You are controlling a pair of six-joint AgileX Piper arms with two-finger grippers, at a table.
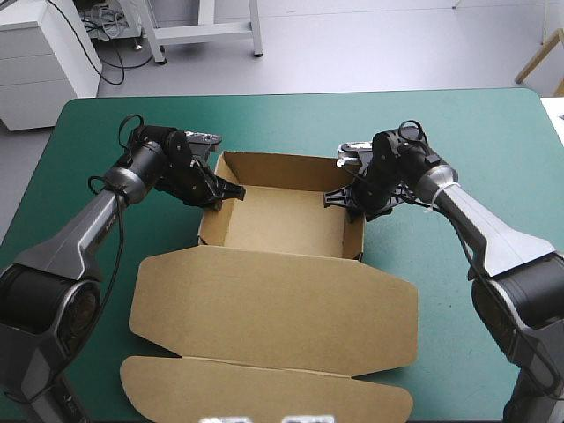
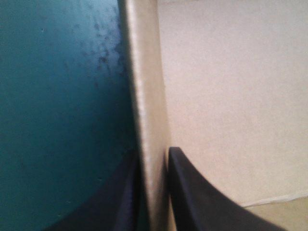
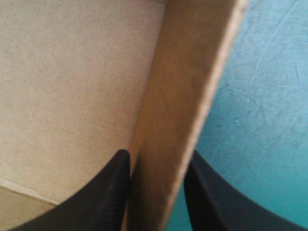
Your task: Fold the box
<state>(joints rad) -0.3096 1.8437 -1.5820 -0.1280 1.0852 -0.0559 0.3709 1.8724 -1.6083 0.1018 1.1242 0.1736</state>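
The left jaws are clenched on the left wall (image 2: 147, 120) of the box (image 1: 282, 225), straddling it above the teal-green counter (image 1: 458, 123). The brown box sits between both jaws as an open tray, its long axis running jaw to jaw and its lid (image 1: 273, 308) lying flat, pointing at the near edge. The right jaws are clenched on the right wall (image 3: 178, 110).

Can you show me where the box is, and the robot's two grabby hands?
box (image 1: 280, 222): high view, on the tray's bare floor.
left gripper (image 1: 220, 192): high view, between fingertips pinching that side's wall.
right gripper (image 1: 349, 201): high view, between fingertips pinching the opposite wall.
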